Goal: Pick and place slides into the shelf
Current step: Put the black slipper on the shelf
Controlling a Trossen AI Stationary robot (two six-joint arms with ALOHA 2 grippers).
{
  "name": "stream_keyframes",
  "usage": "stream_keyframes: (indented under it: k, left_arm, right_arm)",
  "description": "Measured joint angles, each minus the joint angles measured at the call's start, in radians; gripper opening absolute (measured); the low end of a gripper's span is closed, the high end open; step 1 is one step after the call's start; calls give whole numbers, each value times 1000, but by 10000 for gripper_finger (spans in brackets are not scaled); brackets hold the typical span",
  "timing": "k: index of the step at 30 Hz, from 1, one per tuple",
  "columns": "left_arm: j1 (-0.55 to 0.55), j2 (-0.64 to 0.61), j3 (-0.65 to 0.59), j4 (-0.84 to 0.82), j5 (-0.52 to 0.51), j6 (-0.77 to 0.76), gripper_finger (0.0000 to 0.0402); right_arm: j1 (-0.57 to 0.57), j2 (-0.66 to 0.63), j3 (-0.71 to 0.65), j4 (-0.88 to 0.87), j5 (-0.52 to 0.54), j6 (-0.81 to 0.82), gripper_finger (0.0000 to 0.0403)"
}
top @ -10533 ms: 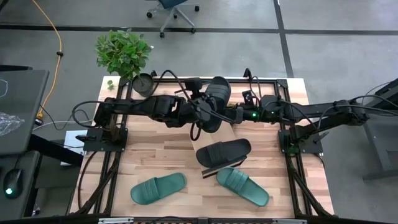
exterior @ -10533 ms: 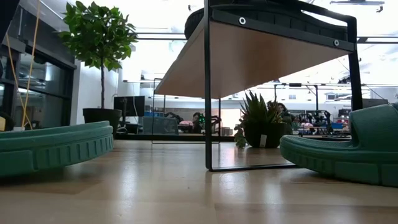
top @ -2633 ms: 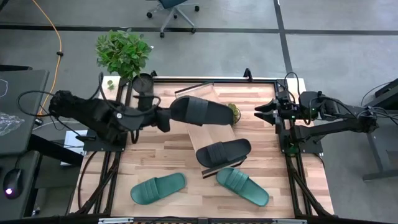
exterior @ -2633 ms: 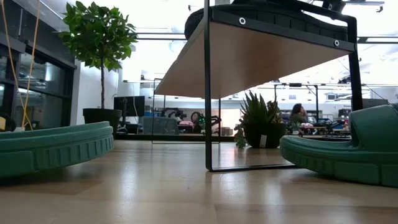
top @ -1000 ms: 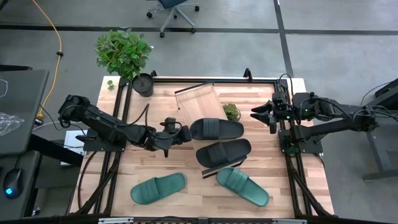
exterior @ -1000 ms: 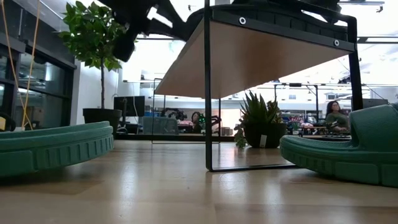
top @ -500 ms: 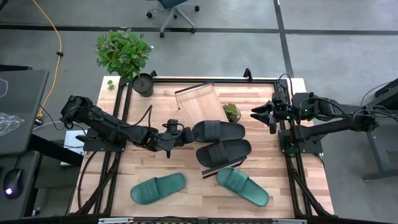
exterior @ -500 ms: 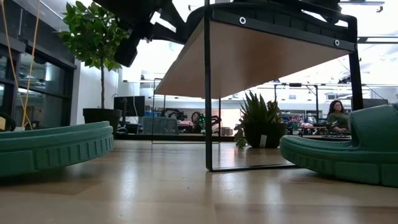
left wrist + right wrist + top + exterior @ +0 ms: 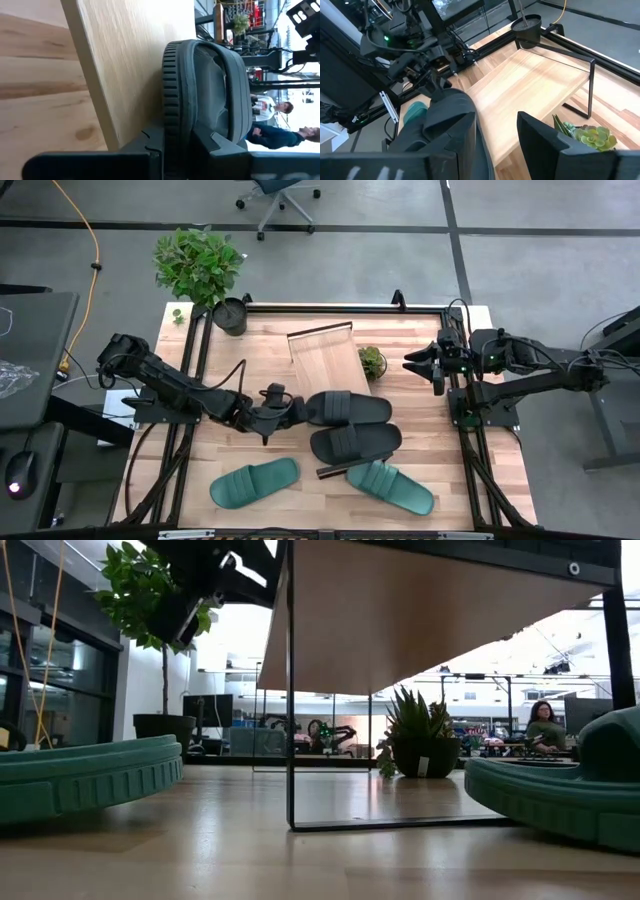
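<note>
Your left tool [image 9: 283, 408] is mid-bench, clamped on the end of a black slide [image 9: 348, 408]; the left wrist view shows that slide [image 9: 207, 95] resting on the light wood of the shelf [image 9: 125, 60]. From above, the shelf [image 9: 328, 358] lies as a slanted plank in the back half of the bench [image 9: 260, 445], and the gripped slide sits at its near end. The second black slide [image 9: 356, 443] is just in front of the first, touching or nearly so. The two teal slides are on the bench near the front edge: one front-left [image 9: 254, 482], one front-right [image 9: 391, 486], beside the second black one. Your right tool [image 9: 423, 364] hovers at the bench's right edge, fingers apart, holding nothing. A small potted plant [image 9: 372, 361] sits just right of the shelf.
</note>
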Motion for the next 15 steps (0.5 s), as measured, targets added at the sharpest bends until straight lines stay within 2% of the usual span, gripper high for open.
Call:
stream_keyframes:
  k: [8,15]
  left_arm:
    - [1,0,0,2,5,6,49]
    - [1,0,0,2,14,6,45]
  right_arm:
    - [0,0,0,-12,0,0,136]
    - [0,0,0,-17,-5,-1,136]
